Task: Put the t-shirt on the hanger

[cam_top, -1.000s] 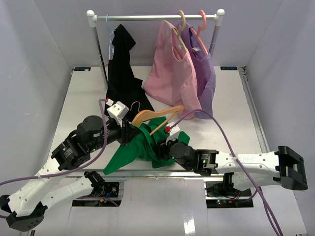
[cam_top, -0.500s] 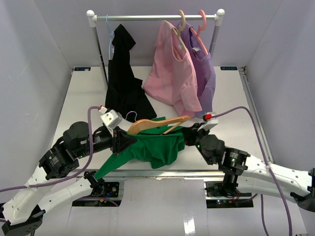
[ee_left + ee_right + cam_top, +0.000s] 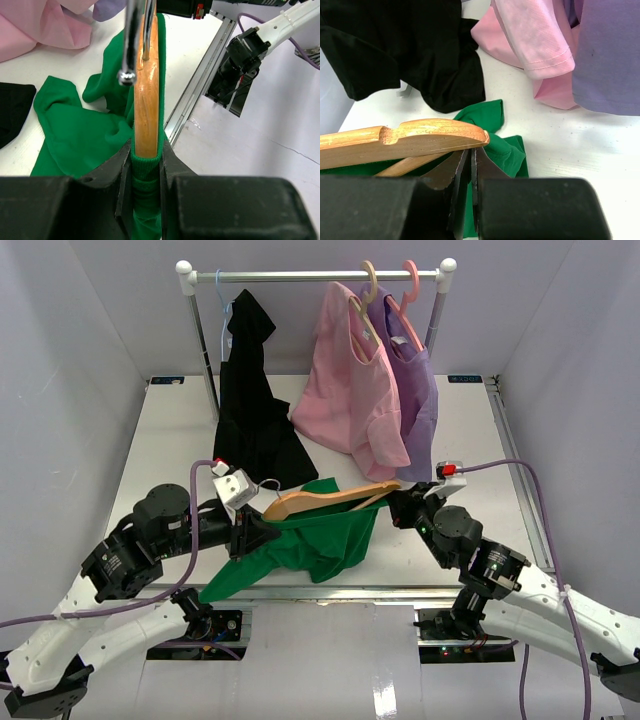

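Observation:
The wooden hanger (image 3: 322, 497) hangs level above the table's front, its metal hook (image 3: 132, 45) sticking up. The green t-shirt (image 3: 320, 540) drapes under it. My left gripper (image 3: 266, 528) is shut on the hanger's left end (image 3: 146, 100), with the shirt's ribbed collar (image 3: 146, 167) wrapped over that end between the jaws. My right gripper (image 3: 393, 506) is at the hanger's right tip (image 3: 470, 134). Its jaws (image 3: 471, 152) are closed to a slit just under the tip, and the green fabric (image 3: 507, 150) is drawn taut up to them.
A clothes rail (image 3: 310, 276) crosses the back, carrying a black garment (image 3: 250, 390), a pink shirt (image 3: 350, 390) and a purple one (image 3: 422, 390). Their lower ends lie on the white table (image 3: 470, 440) just behind the hanger.
My right gripper shut in the green fabric and swung right, spreading the t-shirt out under the hanger. My left gripper, still gripping, moved the hanger only a little.

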{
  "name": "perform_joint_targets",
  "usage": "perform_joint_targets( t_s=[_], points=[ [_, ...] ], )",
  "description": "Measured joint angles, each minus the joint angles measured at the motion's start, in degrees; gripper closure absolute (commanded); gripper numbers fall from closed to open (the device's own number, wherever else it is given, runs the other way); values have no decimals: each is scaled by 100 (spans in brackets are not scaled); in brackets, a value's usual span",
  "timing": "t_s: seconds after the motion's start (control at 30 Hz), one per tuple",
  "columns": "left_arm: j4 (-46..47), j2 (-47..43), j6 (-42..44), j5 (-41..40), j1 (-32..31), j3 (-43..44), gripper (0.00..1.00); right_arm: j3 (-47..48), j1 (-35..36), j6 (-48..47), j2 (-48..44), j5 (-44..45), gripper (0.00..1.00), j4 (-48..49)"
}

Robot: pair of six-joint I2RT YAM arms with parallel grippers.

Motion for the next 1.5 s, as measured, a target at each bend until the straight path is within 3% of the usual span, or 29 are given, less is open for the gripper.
perform_joint_targets(
  t_s=[0.47,0.83,1.2,1.5],
  points=[
    [-317,109,382,-93,0,270,100,35,-820,-55,-47,-980,92,10],
    [-417,364,921,-258,-2,319,100,618,-1775,-360,319,-1934,92,-304],
    [-577,393,1239,-319,-2,365,100,816,-2702,-508,595,-3286,92,-444],
    [-675,752,1326,-570,-23,620,100,1551,-2988,-1026,799,-3557,92,-1111]
  ],
)
